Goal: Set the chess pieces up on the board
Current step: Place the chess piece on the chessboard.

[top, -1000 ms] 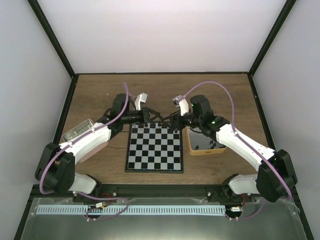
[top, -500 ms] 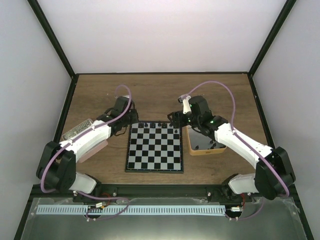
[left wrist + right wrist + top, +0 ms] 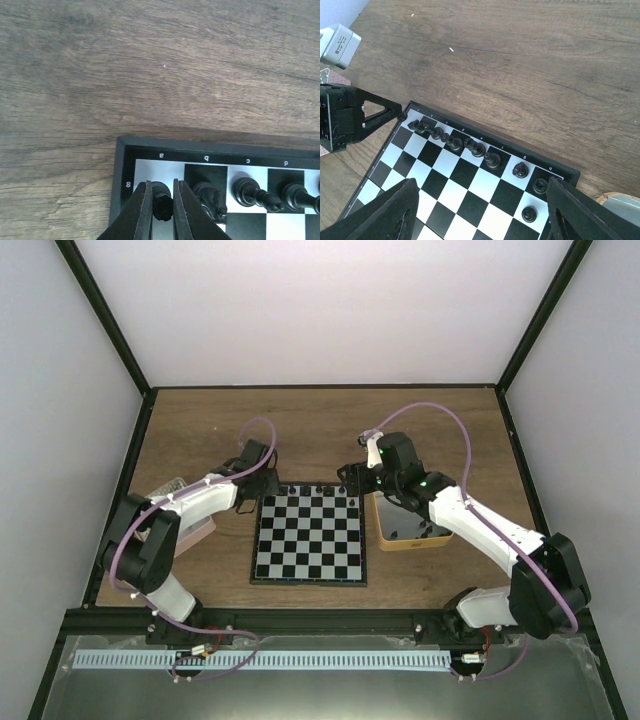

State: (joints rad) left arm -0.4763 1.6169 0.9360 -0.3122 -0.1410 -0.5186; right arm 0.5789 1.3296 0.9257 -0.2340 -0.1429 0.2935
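Glossy black chess pieces — checkered board

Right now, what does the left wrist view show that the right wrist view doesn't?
Left wrist only: rim letters readable. Right wrist only: right gripper open, a lone piece on the second row, a tin's rim. Both: the board, back-row pieces, wooden table.
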